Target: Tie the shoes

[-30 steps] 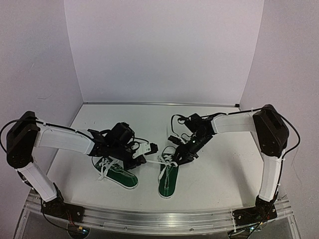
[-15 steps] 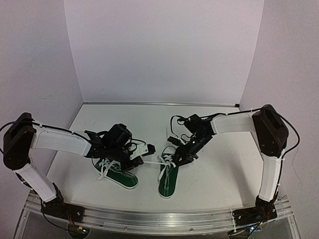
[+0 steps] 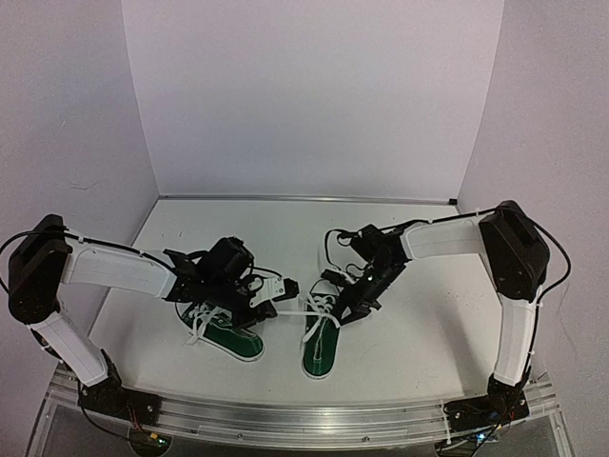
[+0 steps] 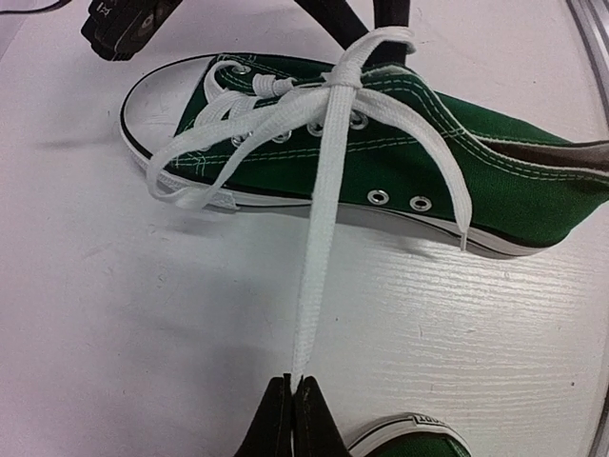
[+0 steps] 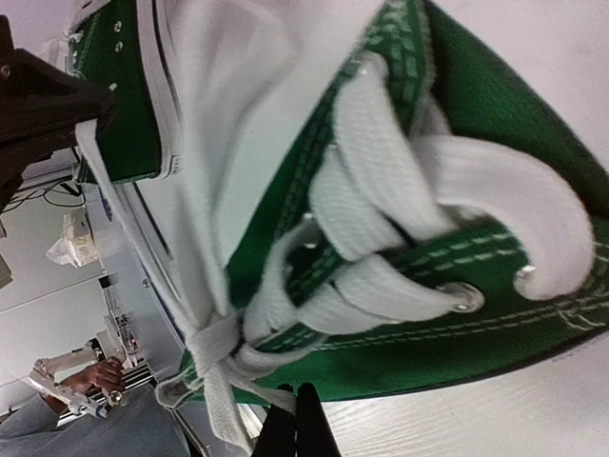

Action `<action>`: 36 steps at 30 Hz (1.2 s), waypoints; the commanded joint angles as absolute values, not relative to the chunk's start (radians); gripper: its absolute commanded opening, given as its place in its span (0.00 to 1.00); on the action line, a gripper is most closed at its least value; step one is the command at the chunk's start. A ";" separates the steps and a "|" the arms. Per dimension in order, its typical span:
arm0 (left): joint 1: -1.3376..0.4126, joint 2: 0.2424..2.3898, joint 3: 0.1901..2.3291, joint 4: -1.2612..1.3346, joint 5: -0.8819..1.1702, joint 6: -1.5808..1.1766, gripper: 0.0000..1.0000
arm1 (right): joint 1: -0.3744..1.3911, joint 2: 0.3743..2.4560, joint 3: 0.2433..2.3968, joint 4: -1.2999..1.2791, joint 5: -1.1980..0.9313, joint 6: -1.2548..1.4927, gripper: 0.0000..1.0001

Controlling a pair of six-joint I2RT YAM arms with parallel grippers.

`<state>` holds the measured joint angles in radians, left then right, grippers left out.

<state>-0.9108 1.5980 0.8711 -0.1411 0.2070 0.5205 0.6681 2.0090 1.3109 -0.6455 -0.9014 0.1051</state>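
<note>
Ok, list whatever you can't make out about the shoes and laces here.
- Left shoe: left wrist view, bottom edge cuts off all but the heel; top view, the left arm covers its toe end.
- Right shoe's knot: top view, too small to read.
- Right fingers: right wrist view, shut, but close blur hides whether they pinch a lace.

Counter [image 3: 428, 333]: white, with faint wood grain in the left wrist view. Back wall [image 3: 314, 95]: plain, pale. Left side panel [image 3: 57, 114] and right side panel [image 3: 561, 114] angle outward. Metal rail [image 3: 314, 417] along near edge. Light is even, shadows soft.
</note>
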 commanded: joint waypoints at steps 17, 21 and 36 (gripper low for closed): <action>-0.896 1.606 0.934 -0.096 0.249 0.477 0.44 | 0.593 1.971 1.339 -0.704 -0.810 0.091 0.00; -0.892 1.622 0.965 -0.116 0.288 0.493 0.44 | 0.592 1.969 1.343 -0.703 -0.827 0.092 0.00; -1.054 1.754 1.090 -0.104 0.392 0.442 0.43 | 0.592 1.961 1.346 -0.703 -0.837 0.092 0.00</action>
<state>-1.0536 1.7088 1.0150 -0.1311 0.3688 0.4692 0.5991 2.0010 1.3201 -0.6829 -0.8444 0.1047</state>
